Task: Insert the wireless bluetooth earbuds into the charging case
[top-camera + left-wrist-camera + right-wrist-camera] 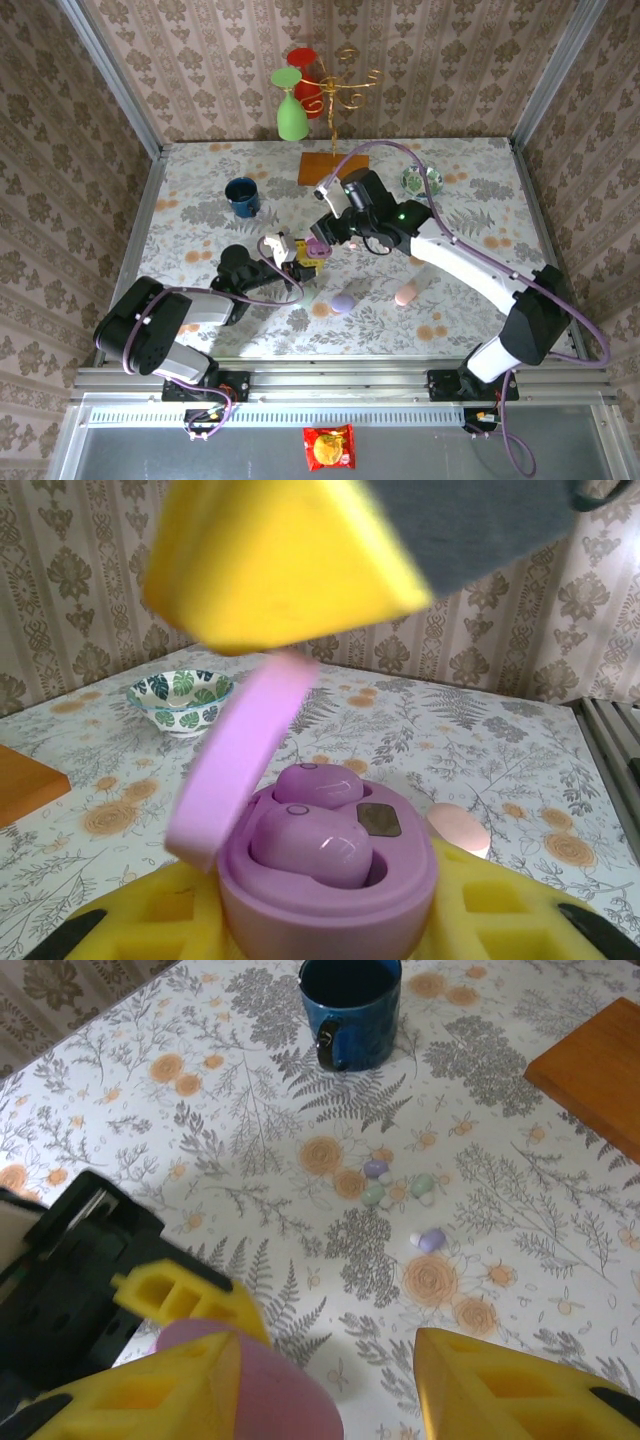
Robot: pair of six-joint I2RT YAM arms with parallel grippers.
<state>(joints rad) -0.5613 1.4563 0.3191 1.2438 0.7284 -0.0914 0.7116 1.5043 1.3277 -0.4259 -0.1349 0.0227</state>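
The lilac charging case point(330, 900) sits upright between the yellow fingers point(130, 920) of my left gripper point(325, 925), which is shut on it. Its lid point(240, 760) is swung open to the left. Two lilac earbuds point(310, 845) lie seated inside. Just above the case is my right gripper point(328, 1340), open, with one yellow finger point(150, 1400) against the lid point(270, 1405). In the top view both grippers meet at table centre, left point(295, 262) and right point(322, 240). Several small loose earbuds point(375, 1192) lie on the cloth beyond.
A blue mug point(350, 1005) and a wooden stand base point(600, 1070) are at the back. A leaf-patterned bowl point(180, 700) is far right. A pink egg-shaped case point(405, 295) and a lilac one point(343, 303) lie near the front.
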